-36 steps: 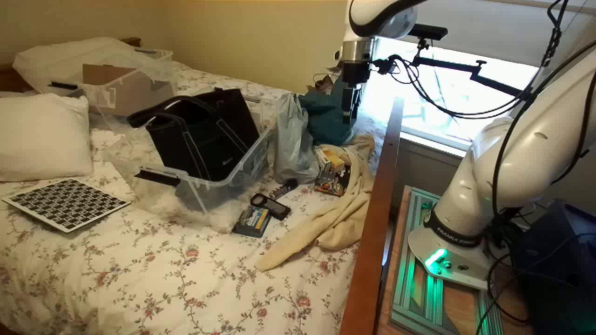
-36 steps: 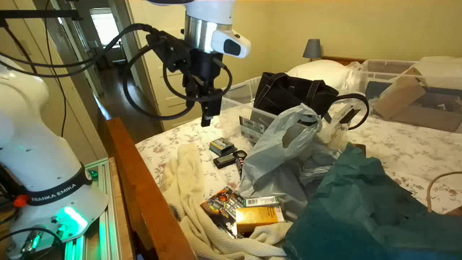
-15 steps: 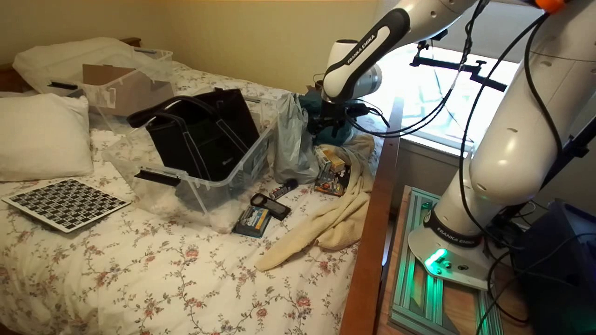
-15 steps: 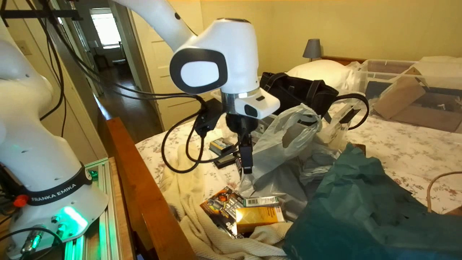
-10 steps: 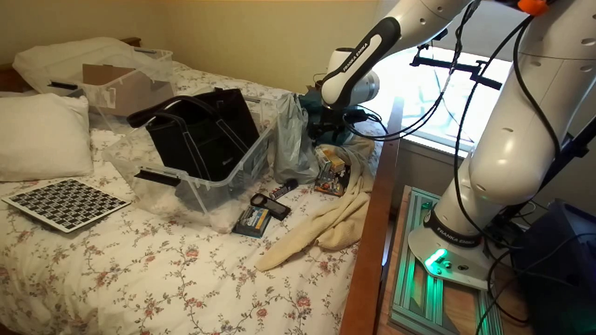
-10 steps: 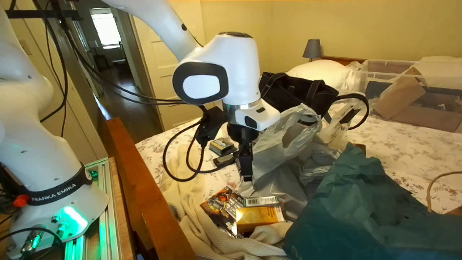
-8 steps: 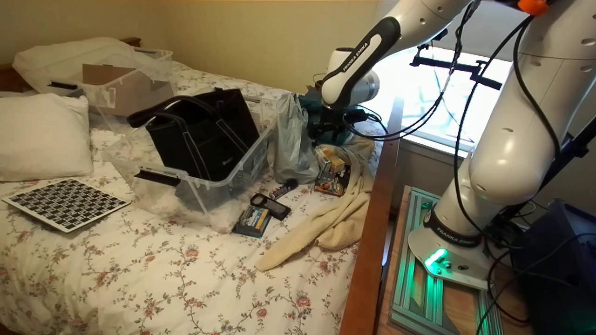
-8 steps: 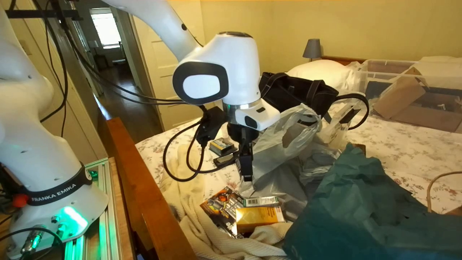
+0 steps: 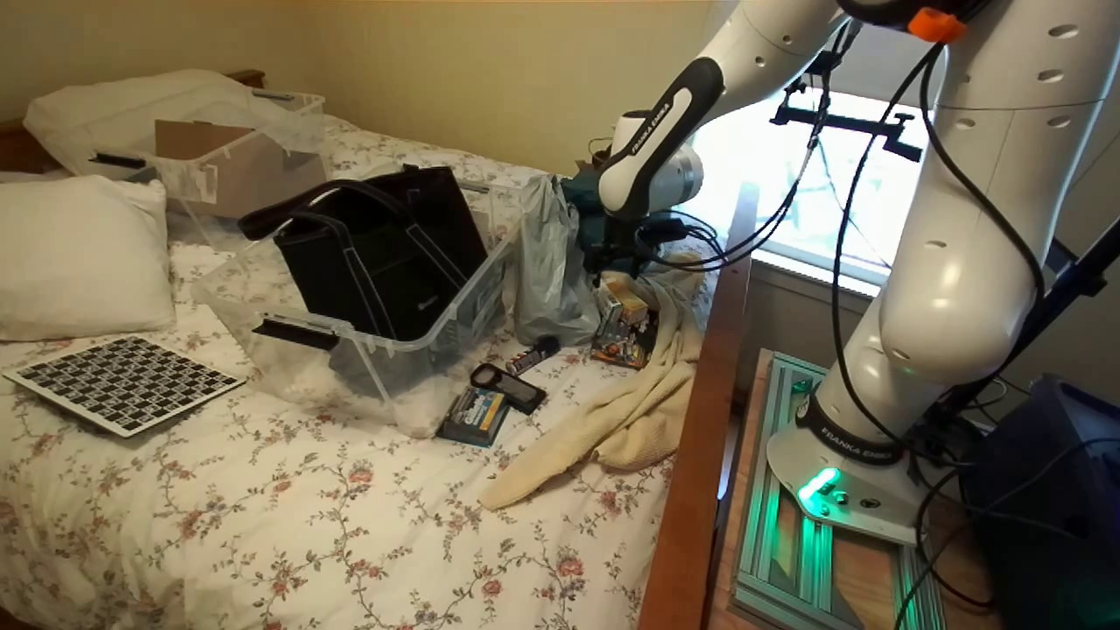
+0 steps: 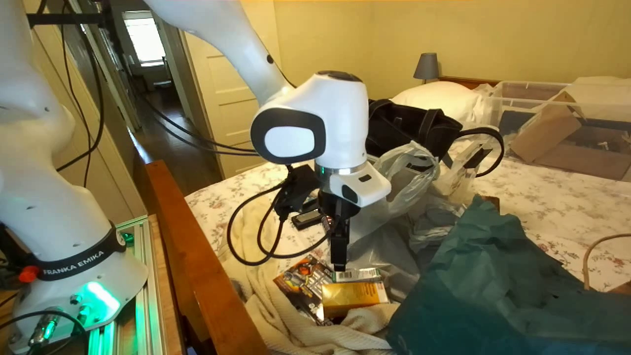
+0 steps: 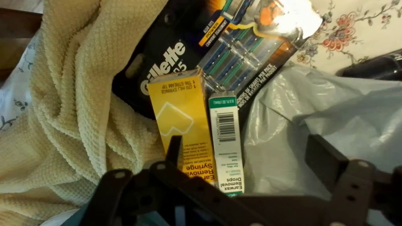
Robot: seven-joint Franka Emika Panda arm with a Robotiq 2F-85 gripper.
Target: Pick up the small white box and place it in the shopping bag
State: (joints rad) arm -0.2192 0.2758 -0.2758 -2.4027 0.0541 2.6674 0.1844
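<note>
Over the flowered surface (image 9: 289, 534) leans the arm (image 9: 949, 227). A tub (image 9: 376, 376) stands on the surface, with the bag (image 9: 385, 254), black and boxy, tilted inside it. A towel (image 9: 604, 429) lies crumpled nearer the arm's base, and a sack (image 9: 551, 271) stands just beside the tub. The jaws point down, spread wide, with a free gap between them; whether either touches the things below, I cannot tell. A razor pack (image 11: 204, 62) lies against the towel. A yellow box (image 11: 182, 116) overlaps the pack, and one jaw shows in front of it in the wrist view. The white box (image 11: 226, 147) lies just beside the yellow one, between the jaws in that view, well apart from the bag.
</note>
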